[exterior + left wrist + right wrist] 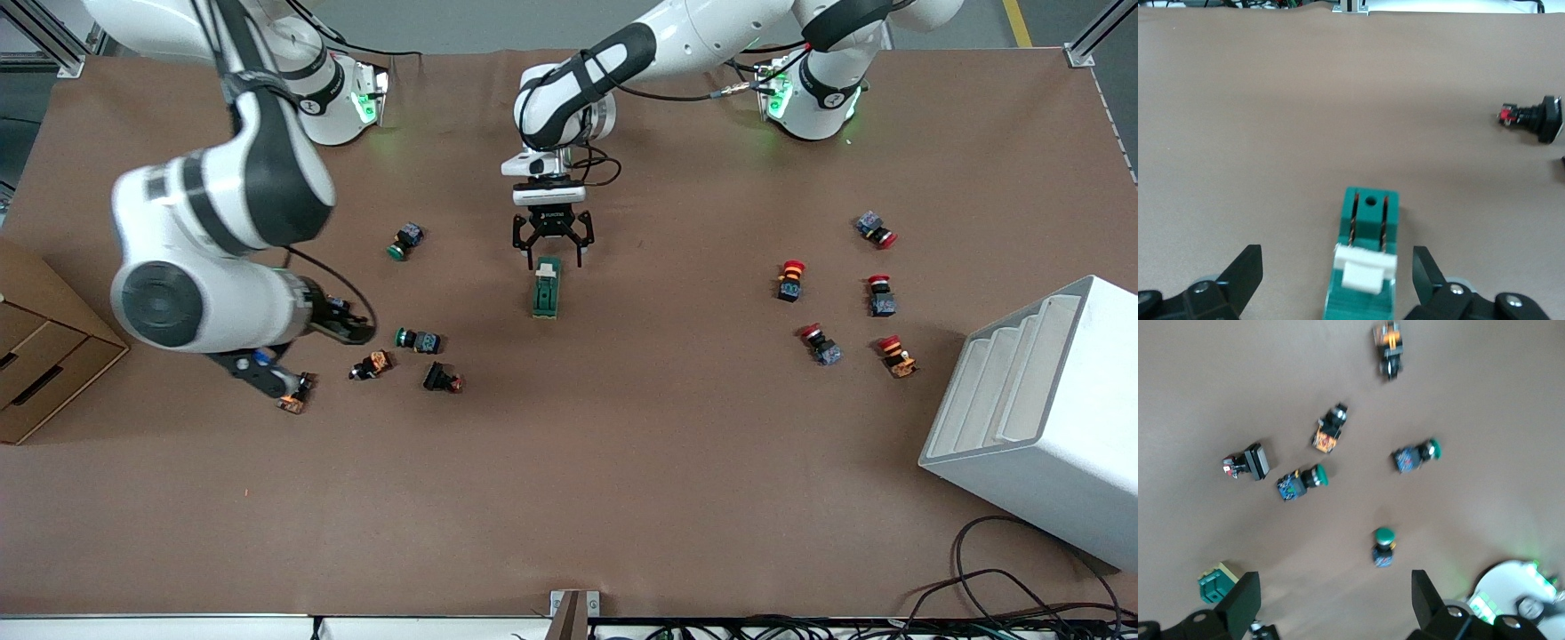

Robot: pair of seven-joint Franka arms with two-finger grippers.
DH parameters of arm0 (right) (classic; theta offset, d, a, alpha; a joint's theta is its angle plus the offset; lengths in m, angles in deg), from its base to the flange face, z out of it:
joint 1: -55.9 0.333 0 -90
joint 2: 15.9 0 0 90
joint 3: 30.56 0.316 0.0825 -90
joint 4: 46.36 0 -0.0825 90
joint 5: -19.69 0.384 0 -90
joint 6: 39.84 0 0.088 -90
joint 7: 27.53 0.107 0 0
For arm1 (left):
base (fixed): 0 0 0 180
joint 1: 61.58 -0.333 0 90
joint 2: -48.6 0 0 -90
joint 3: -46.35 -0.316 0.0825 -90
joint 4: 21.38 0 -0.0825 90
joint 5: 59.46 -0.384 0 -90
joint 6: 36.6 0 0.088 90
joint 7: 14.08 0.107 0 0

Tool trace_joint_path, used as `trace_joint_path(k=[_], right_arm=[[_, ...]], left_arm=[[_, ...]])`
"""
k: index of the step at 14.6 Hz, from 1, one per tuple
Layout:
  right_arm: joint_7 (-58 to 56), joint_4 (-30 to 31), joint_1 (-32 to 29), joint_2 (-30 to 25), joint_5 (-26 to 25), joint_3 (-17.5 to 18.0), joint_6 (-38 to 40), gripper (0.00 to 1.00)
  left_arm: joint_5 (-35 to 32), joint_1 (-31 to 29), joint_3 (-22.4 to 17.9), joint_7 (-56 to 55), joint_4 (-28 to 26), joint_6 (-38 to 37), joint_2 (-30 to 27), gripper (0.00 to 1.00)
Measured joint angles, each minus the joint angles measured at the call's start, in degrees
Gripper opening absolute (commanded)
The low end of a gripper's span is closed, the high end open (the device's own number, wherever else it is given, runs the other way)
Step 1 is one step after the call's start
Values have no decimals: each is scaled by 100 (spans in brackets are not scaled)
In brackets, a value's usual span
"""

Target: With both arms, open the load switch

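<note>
The load switch (546, 289) is a dark green oblong block lying on the brown table midway between the arms. Its white tab (1365, 267) sits at the end farther from the front camera. My left gripper (551, 246) hangs low over that tab end, open. Its fingers (1245, 267) straddle the switch (1368, 217) with a gap on each side, touching nothing. My right gripper (265, 373) is up in the air over the push buttons at the right arm's end, open and empty (1331, 587). The switch (1215, 583) shows at the edge of the right wrist view.
Several push buttons (418, 340) lie at the right arm's end, some green-capped (1385, 547). Red-capped ones (789, 280) lie at the left arm's end. A white slotted rack (1040, 409) stands there too. A cardboard box (36, 356) sits at the right arm's table edge.
</note>
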Motion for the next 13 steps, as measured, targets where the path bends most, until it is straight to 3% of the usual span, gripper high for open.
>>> trace_joint_path(k=[6, 13], right_arm=[[-3364, 57, -1364, -494, -489, -15, -7, 100], [-4279, 32, -1982, -997, -651, -8, 253, 100]], left_arm=[[1294, -1326, 1032, 1546, 918, 0, -95, 100], [3027, -3868, 2581, 4765, 2135, -191, -129, 100]])
